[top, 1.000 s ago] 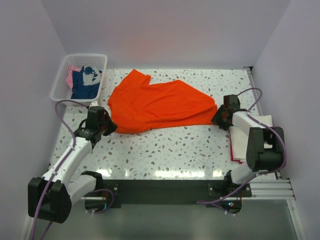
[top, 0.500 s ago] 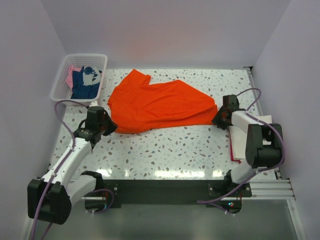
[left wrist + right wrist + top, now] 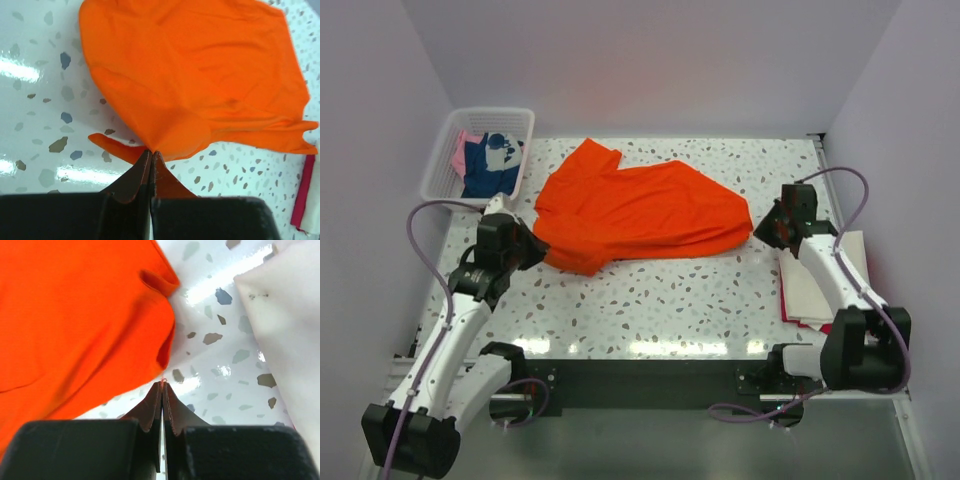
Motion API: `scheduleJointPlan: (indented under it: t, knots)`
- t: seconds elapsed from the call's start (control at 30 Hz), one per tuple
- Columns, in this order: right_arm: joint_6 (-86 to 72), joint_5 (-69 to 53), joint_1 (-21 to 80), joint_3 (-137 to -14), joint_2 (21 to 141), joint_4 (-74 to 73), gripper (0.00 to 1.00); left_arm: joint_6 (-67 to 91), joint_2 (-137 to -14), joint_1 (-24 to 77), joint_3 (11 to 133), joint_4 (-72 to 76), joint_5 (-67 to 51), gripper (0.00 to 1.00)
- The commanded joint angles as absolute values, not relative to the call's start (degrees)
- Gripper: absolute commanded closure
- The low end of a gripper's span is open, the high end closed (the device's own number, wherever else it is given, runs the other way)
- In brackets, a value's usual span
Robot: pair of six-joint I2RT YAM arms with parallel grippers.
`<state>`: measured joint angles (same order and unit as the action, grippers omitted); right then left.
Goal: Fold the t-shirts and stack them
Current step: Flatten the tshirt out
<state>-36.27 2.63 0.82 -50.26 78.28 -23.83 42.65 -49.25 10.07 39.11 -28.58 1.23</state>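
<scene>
The bright orange t-shirt [image 3: 640,210] lies spread across the middle of the speckled table [image 3: 670,290], and it also fills the left wrist view [image 3: 200,75] and the right wrist view [image 3: 75,315]. My left gripper [image 3: 533,250] [image 3: 151,151] is shut on the shirt's near left edge, with cloth bunching up from the tips. My right gripper [image 3: 767,228] [image 3: 163,383] is shut at the shirt's right corner, and a thin bit of orange hem shows between its tips. A folded cream-white t-shirt [image 3: 820,285] [image 3: 285,315] lies on a red one [image 3: 788,300] by the right arm.
A white mesh basket [image 3: 440,165] stands at the back left, holding a navy t-shirt [image 3: 485,165] and a pink one [image 3: 463,150]. Walls close in the table on the left, back and right. The red and cream stack's edge [image 3: 300,200] shows at the left wrist view's lower right.
The right gripper has closed at the shirt's right corner and moved up. The left arm has risen, still gripping, and the shirt's near edge has drawn up.
</scene>
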Motion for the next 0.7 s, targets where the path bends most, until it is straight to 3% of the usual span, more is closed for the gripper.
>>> scheduleJointPlan:
  t: [0.0, 0.1, 0.13, 0.23, 0.3, 0.33, 0.67]
  knots:
    - [-34.4, 1.1, 1.1, -54.8, 68.5, -30.6, 1.00, 41.0, -45.3, 9.6, 46.0, -31.8, 1.7, 1.00]
    - [-33.8, 1.6, 1.1, -55.3, 65.3, -32.9, 0.98, 41.0, -42.9, 9.6, 47.4, -33.0, 1.4, 1.00]
    - [-33.6, 1.4, 1.1, -54.8, 65.0, -32.9, 0.90, 41.0, -42.5, 9.6, 47.3, -33.0, 1.1, 1.00]
    - [-33.5, 0.1, 1.0, -52.6, 65.8, -33.4, 0.85, 41.3, -42.2, 9.6, 45.9, -33.1, 0.4, 1.00]
    - [-33.7, -2.3, 1.0, -48.9, 66.2, -31.2, 0.68, 41.6, -41.7, 9.6, 43.8, -33.0, 0.3, 1.00]
    - [-33.8, -2.5, 1.1, -47.9, 66.3, -31.0, 0.65, 41.7, -41.7, 9.6, 43.3, -33.0, 0.3, 1.00]
    - [-37.6, -2.8, 2.6, -34.8, 62.9, -25.8, 0.55, 42.1, -40.3, 9.6, 40.2, -31.2, -1.5, 1.00]
